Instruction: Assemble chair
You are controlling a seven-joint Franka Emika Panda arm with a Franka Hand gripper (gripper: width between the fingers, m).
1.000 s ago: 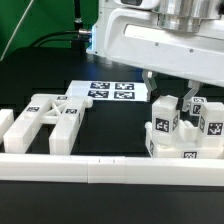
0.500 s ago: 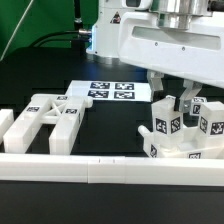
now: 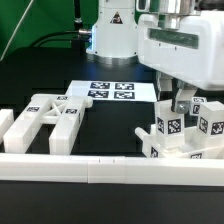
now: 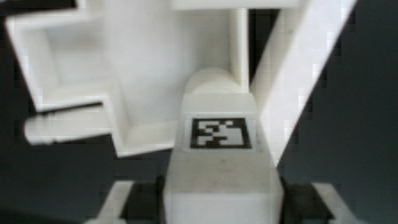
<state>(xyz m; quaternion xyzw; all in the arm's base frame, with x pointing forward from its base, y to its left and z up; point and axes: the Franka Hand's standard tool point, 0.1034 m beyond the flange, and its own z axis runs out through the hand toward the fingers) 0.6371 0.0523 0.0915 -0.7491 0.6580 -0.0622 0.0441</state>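
Note:
My gripper (image 3: 174, 104) hangs over the cluster of white chair parts at the exterior view's right and is shut on an upright white chair leg (image 3: 169, 126) that carries a square tag. In the wrist view the same leg (image 4: 221, 150) runs between the two fingers (image 4: 121, 203), tag facing the camera, with my gripper (image 4: 222, 208) closed round its near end. Beyond it stands a blocky white chair part (image 4: 107, 80) with a recessed opening. Another tagged block (image 3: 210, 126) stands right beside the held leg, on a lower tagged piece (image 3: 190, 155).
One ladder-like white frame lies at the exterior view's left. The marker board (image 3: 112, 90) lies flat at the middle back. A long white border bar (image 3: 100, 166) runs along the front edge.
The arm has shifted toward the exterior view's right, carrying the leg slightly closer to the neighbouring tagged block. The grip has stayed closed.

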